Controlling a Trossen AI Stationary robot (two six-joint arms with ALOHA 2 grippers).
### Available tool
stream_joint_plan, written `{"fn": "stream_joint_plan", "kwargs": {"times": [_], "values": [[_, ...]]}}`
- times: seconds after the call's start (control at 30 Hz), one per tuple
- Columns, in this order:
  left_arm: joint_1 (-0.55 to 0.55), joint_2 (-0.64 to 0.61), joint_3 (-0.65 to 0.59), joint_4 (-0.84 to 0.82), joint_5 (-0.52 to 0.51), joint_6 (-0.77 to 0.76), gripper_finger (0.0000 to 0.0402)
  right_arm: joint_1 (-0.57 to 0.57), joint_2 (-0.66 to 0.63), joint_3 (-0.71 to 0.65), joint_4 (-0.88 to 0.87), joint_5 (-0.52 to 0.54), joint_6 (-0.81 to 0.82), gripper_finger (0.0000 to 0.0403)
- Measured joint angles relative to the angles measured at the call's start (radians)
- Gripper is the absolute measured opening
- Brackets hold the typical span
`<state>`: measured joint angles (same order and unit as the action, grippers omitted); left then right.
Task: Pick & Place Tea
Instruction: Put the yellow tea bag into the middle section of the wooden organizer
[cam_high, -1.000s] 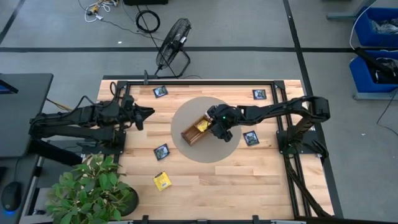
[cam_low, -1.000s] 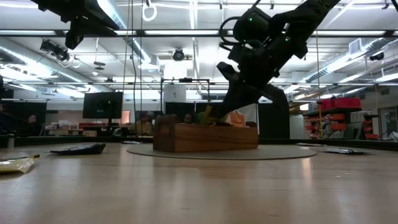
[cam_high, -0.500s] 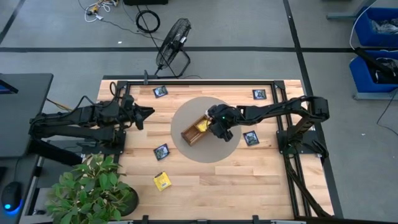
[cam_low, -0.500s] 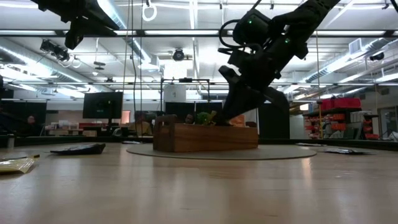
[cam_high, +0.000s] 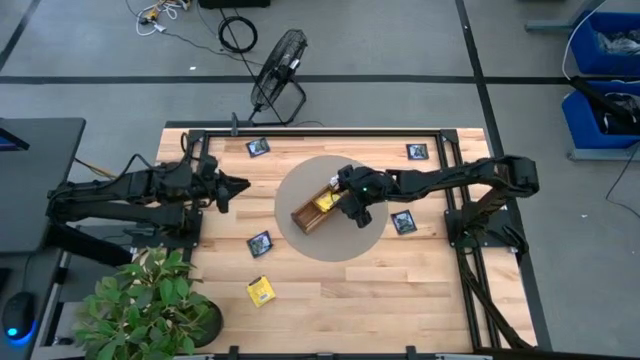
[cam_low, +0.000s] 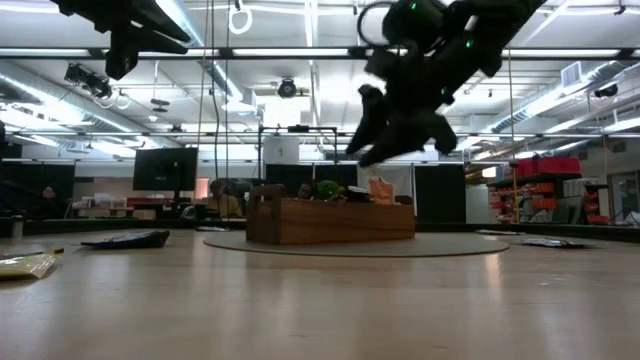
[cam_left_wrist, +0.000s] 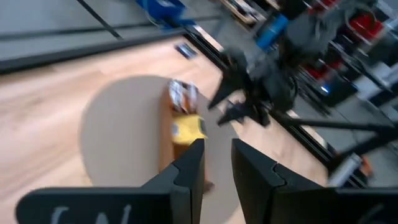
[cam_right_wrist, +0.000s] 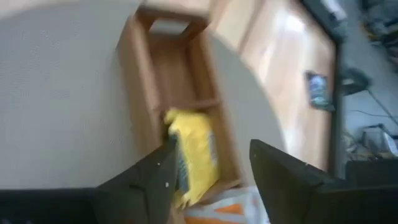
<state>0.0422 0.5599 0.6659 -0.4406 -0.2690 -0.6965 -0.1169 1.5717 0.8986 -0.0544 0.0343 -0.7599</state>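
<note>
Wooden table (cam_high: 330, 280), round mat mid-table | my right gripper (cam_low: 385, 135) hung above the tray (cam_high: 318, 207), fingers parted, holding nothing | yellow tea packet (cam_right_wrist: 194, 155) lay in its middle compartment, where sorting wants it | my left gripper (cam_high: 238, 184) waited near the left edge, fingers slightly apart, empty | navy packets' (cam_high: 260, 243) labels unreadable

Right end effector (cam_high: 347, 197) above wooden tray (cam_high: 313, 209)
</note>
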Motion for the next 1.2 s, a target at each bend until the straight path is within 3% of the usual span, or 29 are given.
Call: {"fn": "stream_joint_plan", "kwargs": {"times": [0.3,0.47,0.63,0.87,1.2], "values": [[-0.001,0.072,0.0,-0.015,0.145,0.02,0.0085,0.048,-0.101,0.002,0.013,0.03,0.245,0.0229],[-0.001,0.128,0.0,-0.031,0.284,0.06,0.0085,0.09,-0.12,0.001,0.007,0.025,0.446,0.0226],[-0.013,0.191,0.0,-0.061,0.371,0.116,0.0085,0.151,-0.13,0.001,0.0,0.029,0.503,0.022],[-0.106,0.318,0.0,-0.054,0.454,0.208,0.0085,0.207,-0.13,0.001,-0.082,0.083,0.657,0.0219],[-0.285,0.538,0.0,-0.035,0.474,0.263,0.0093,0.257,-0.13,0.001,-0.111,0.099,0.792,0.0219]]}}
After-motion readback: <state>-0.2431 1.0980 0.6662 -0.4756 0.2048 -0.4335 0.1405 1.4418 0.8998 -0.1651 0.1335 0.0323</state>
